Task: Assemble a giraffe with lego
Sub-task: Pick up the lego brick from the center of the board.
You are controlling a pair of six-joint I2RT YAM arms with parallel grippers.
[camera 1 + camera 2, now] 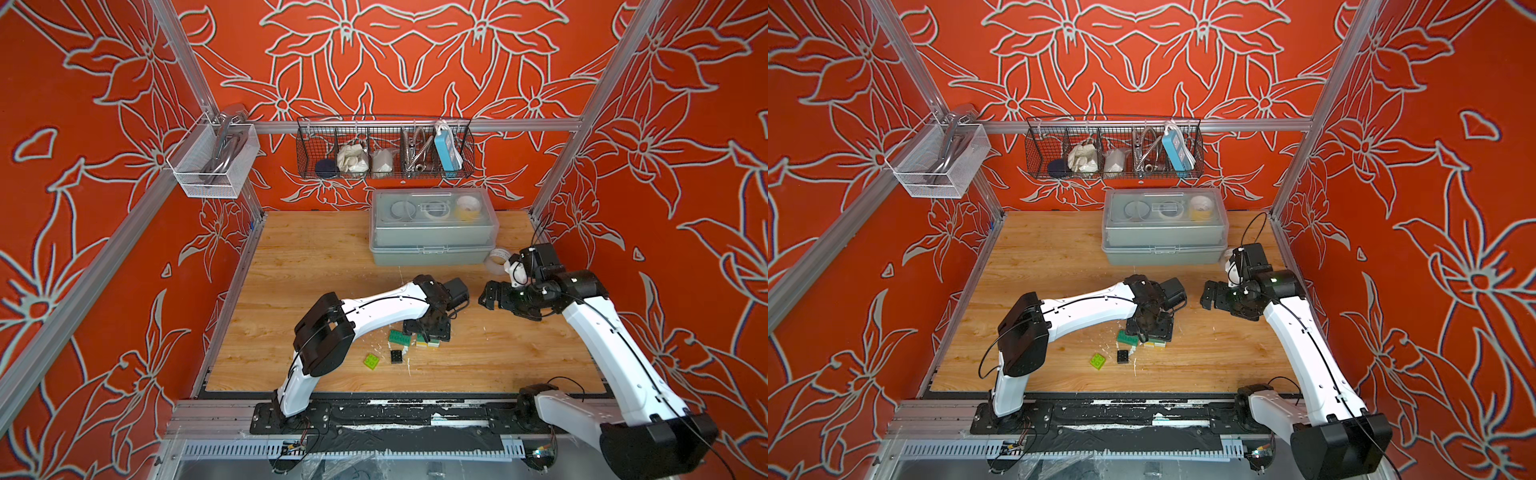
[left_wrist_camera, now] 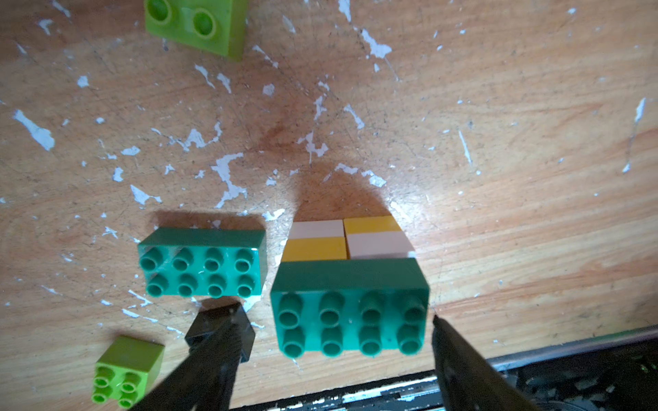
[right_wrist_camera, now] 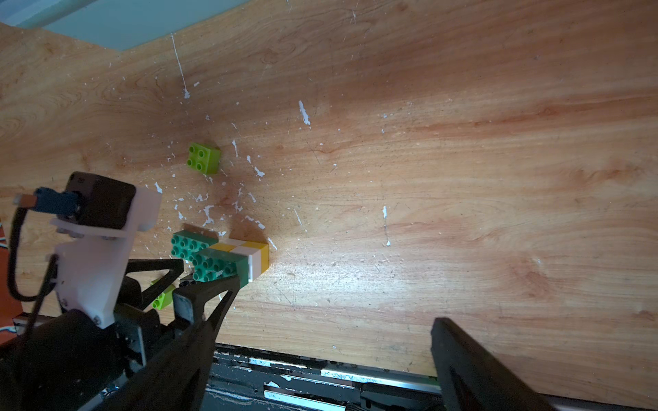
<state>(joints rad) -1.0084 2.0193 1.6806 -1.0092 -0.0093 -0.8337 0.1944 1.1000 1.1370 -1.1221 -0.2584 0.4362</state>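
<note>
The part-built giraffe stands at the table's middle: white and yellow legs (image 2: 347, 236) under a long dark green body brick (image 2: 350, 313), also seen in the right wrist view (image 3: 220, 265). My left gripper (image 2: 334, 331) is open, its fingers either side of that body brick with gaps. Loose lego lies beside it: a second dark green brick (image 2: 203, 263), a lime brick (image 2: 124, 370), another lime brick (image 2: 199, 25) and a black brick (image 2: 213, 320) half hidden behind a finger. In both top views the left gripper (image 1: 428, 328) covers the body. My right gripper (image 1: 490, 295) hovers open and empty to the right.
A grey lidded box (image 1: 432, 232) stands at the back of the table, with a tape roll (image 1: 496, 259) beside it. A wire basket (image 1: 384, 147) hangs on the back wall. The black front rail (image 1: 374, 415) runs along the table's near edge.
</note>
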